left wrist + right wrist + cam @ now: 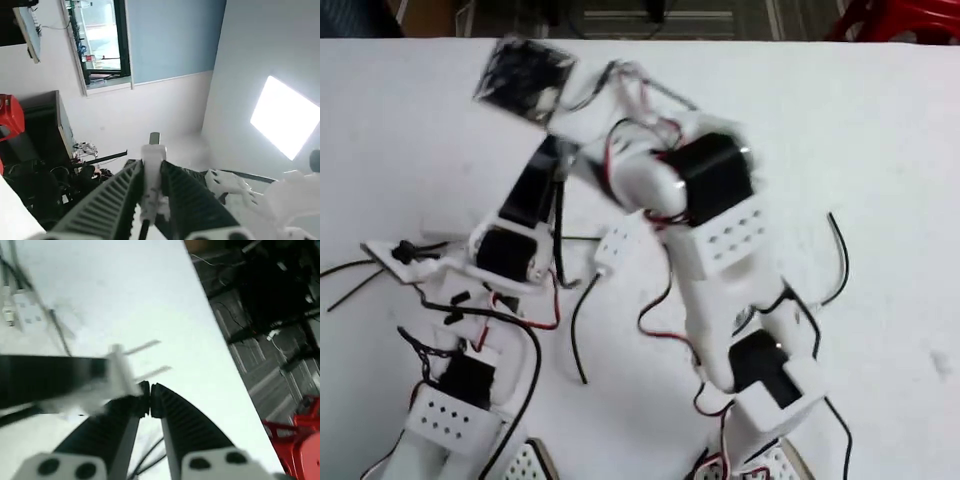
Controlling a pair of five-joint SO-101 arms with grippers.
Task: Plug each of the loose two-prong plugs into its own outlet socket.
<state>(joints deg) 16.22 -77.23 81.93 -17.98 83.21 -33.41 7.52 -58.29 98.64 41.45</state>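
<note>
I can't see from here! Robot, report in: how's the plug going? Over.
Left gripper shut on white plug, held off the table. Right gripper shut, empty, close by it. Loose wires lie across the table.

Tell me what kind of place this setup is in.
Probably an indoor lab or workshop room. Small robot arms sit on a white table strewn with loose wires. Around it are a plain wall with a window and a red plastic chair.
</note>
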